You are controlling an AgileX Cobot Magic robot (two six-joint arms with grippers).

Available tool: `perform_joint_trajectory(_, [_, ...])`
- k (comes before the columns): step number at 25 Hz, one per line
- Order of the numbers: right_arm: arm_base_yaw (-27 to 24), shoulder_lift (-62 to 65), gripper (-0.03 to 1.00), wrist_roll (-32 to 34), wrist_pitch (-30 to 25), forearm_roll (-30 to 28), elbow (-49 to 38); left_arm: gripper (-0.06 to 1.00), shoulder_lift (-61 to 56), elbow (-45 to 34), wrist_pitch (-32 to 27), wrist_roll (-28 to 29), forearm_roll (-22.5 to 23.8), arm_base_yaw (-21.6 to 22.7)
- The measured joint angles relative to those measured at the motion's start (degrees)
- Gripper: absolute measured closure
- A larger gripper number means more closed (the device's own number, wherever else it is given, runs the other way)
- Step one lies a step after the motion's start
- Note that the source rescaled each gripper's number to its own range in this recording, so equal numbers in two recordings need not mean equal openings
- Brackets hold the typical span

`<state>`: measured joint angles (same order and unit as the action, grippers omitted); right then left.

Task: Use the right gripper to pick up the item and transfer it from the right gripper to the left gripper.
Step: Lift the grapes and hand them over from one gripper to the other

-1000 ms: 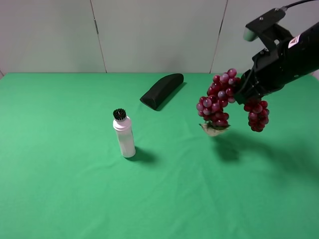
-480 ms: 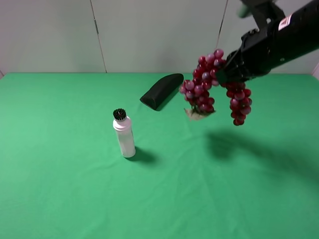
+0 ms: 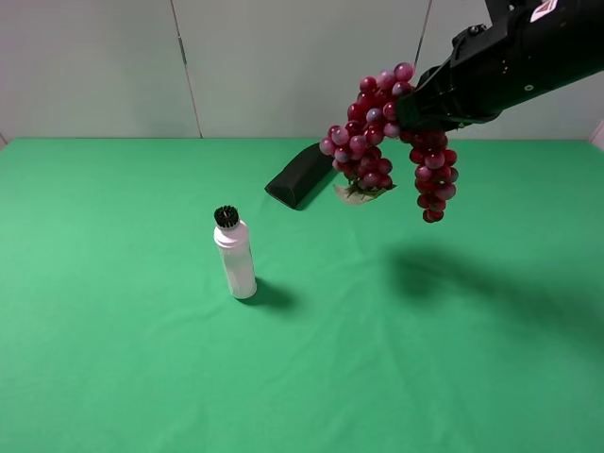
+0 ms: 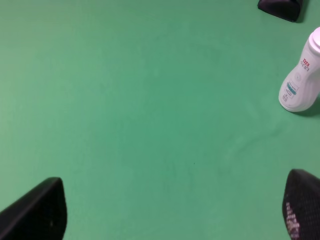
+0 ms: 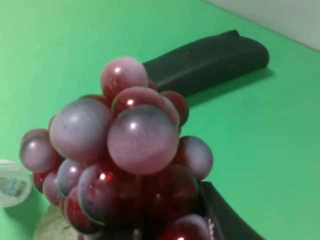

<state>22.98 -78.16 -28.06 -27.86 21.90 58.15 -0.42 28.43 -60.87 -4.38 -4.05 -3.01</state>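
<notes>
My right gripper is shut on the bunch of dark-red and pinkish grapes and holds it high above the green table, at the upper right of the exterior view. The bunch hangs down on both sides of the jaws, with its small leaf at the bottom. In the right wrist view the grapes fill the frame close up. The left arm does not show in the exterior view. In the left wrist view the left gripper is open, its two black fingertips wide apart over bare green cloth.
A white bottle with a black brush cap stands upright left of centre; it also shows in the left wrist view. A black wedge-shaped case lies at the back, behind the grapes. The green table ends at a grey wall.
My right gripper has carried the grapes up and to the left, from well above the table to a little higher. The bottle and the case have not moved.
</notes>
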Motion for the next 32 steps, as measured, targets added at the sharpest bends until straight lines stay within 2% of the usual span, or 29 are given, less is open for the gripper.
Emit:
perform_joint_trajectory(9, [0.0, 0.0, 0.95, -5.3, -1.0, 3.95, 0.0, 0.11, 0.0, 0.0, 0.0, 0.0, 0.0, 0.0])
perform_joint_trajectory(17, [0.0, 0.0, 0.95, -14.23, -2.33, 12.92, 0.0, 0.11, 0.0, 0.0, 0.0, 0.0, 0.0, 0.0])
perform_joint_trajectory(22, [0.06, 0.0, 0.95, -18.33, -2.83, 15.96, 0.0, 0.11, 0.0, 0.35, 0.99, -2.04, -0.46, 0.0])
perform_joint_trajectory(25, [1.88, -0.05, 0.95, -19.4, -2.72, 16.06, 0.0, 0.11, 2.45, 0.93, 5.19, -7.45, -4.78, 0.0])
perform_joint_trajectory(27, [4.1, -0.17, 0.95, -20.07, -2.5, 16.06, 0.0, 0.11, 6.47, 0.93, 8.97, -12.86, -10.5, 0.0])
perform_joint_trajectory(32, [7.03, -1.1, 0.95, -20.27, -1.28, 16.06, 0.0, 0.11, 21.72, 1.0, 16.46, -34.04, -28.2, 0.0])
